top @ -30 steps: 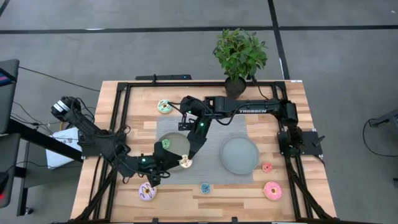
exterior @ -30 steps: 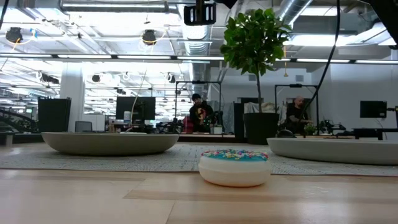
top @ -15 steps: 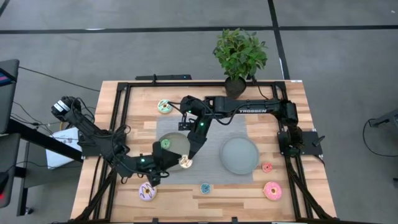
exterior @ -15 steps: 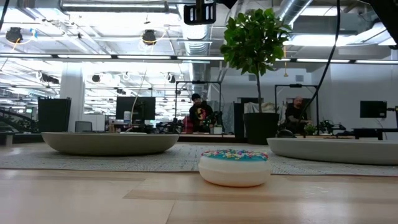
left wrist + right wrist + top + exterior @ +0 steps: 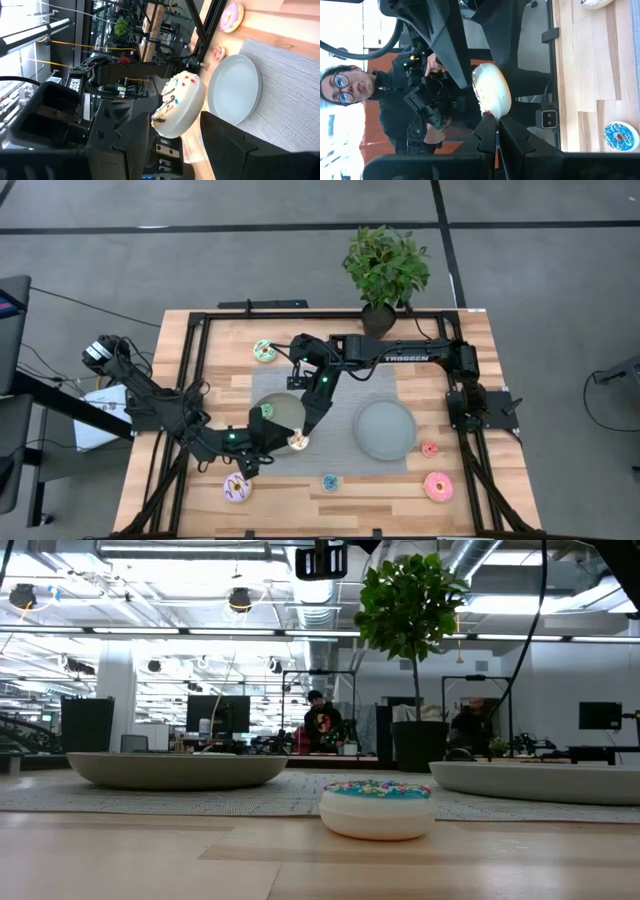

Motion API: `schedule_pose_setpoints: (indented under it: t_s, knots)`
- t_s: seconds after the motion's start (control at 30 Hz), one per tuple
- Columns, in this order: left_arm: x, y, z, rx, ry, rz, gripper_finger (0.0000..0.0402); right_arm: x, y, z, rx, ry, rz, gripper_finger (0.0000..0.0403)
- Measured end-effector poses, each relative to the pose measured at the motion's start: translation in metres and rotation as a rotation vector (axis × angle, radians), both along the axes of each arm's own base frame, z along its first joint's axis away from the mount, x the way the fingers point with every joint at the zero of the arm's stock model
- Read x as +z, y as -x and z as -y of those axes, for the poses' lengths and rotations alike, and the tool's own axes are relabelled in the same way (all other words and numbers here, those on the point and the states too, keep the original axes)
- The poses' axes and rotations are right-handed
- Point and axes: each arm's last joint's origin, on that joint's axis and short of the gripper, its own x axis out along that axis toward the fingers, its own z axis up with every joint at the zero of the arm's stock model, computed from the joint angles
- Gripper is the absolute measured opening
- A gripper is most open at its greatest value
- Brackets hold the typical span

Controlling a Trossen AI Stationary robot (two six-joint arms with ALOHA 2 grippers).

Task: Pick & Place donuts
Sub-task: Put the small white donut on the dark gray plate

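Observation:
A white-iced sprinkled donut [image 5: 181, 102] hangs in the air near the left grey plate's [image 5: 280, 412] near-right rim, with my left gripper [image 5: 291, 444] holding it. My right gripper [image 5: 303, 431], shut, comes from the far side, its tips at the same donut [image 5: 491, 90]. A tiny green donut [image 5: 267, 411] lies on the left plate. On the wood lie a green donut [image 5: 265, 351], a purple-white one [image 5: 236, 489], a blue one [image 5: 377, 808], a tiny red one [image 5: 429, 448] and a pink one [image 5: 438, 486]. My left gripper pinches the white donut between its two fingers [image 5: 125, 132], one on each side of its rim [image 5: 159, 120]. It comes about level from the table's left. The donut is held about flat, lifted clear of the mat. My right gripper's shut fingertips [image 5: 490, 119] meet the donut's edge [image 5: 493, 111], slanting down from the far side. Whether they reach into its hole I cannot tell.
A second grey plate [image 5: 386, 430] lies on the grey mat [image 5: 350, 385] to the right. A potted plant [image 5: 385, 270] stands at the far edge. A black frame [image 5: 195, 380] runs round the table. A person [image 5: 380, 100] shows beyond the table.

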Motion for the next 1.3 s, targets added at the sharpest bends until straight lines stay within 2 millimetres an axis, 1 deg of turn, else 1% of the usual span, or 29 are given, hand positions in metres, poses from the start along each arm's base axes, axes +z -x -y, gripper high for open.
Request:
schedule_pose_setpoints:
  t_s: [0.13,0.2,0.43,0.6,0.73,0.87,0.97,1.1,1.17,1.3]
  knots:
    - [0.0,-0.002,-0.003,0.0,0.01,-0.001,0.017,0.0,0.0,0.0,-0.001,0.001,0.003,0.0006]
    - [0.0,-0.003,-0.004,-0.005,0.028,-0.001,0.0162,0.0,0.0,0.0,-0.001,0.001,0.003,0.0006]
    - [0.0,-0.003,-0.004,-0.006,0.031,0.0,0.0097,0.0,0.0,0.001,-0.004,0.002,0.003,0.0006]
    - [0.0,-0.003,-0.004,0.0,0.031,0.001,0.0056,0.0,0.0,0.006,-0.015,0.002,0.003,0.0006]
    - [0.0,-0.003,-0.004,0.002,0.036,0.001,0.0034,0.0,-0.001,0.007,-0.026,0.011,0.007,0.0006]
    - [-0.001,-0.002,-0.005,0.023,0.052,-0.004,0.0025,0.0,-0.001,0.008,-0.033,0.016,0.015,0.001]
    - [-0.005,-0.001,-0.006,0.072,0.062,-0.027,0.0025,0.001,-0.002,0.008,-0.035,0.017,0.017,0.0029]
    - [-0.013,0.001,-0.009,0.139,0.077,-0.077,0.0026,0.001,-0.001,0.004,-0.001,-0.007,0.016,0.0071]
    - [-0.02,0.003,-0.012,0.185,0.101,-0.118,0.0026,0.0,0.001,0.0,0.024,-0.023,-0.003,0.0089]
    - [-0.034,0.01,-0.017,0.28,0.218,-0.191,0.0022,-0.003,0.005,-0.009,0.053,-0.019,-0.043,0.0115]
